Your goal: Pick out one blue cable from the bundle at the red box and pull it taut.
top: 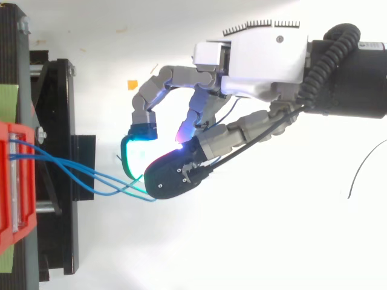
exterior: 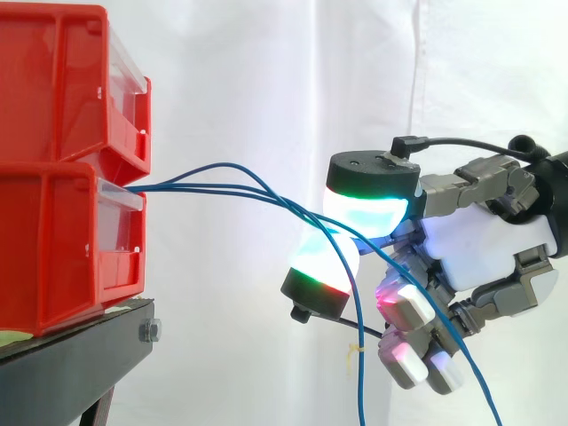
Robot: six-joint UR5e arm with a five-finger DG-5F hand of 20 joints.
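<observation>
Two red bins are stacked at the left, and the lower red bin (exterior: 53,240) (top: 15,181) has blue cables (exterior: 213,182) (top: 78,175) coming out of its front. Three blue strands run right, slightly bowed, one arching above the others. They meet at my hand (exterior: 484,248) (top: 260,60), which comes in from the right. A glowing thumb pad (exterior: 368,213) and a finger pad (exterior: 324,262) are pressed together where the strands pass. I cannot tell how many strands lie in the pinch. Past the pads, two strands hang down loose. The other fingers curl below.
The bins rest on a black stand (exterior: 71,364) (top: 57,121) before a white curtain. The upper red bin (exterior: 62,89) overhangs the cable outlet. In the top view a small orange scrap (top: 132,84) lies on the white floor, and a green patch (top: 7,99) sits at the stand's left.
</observation>
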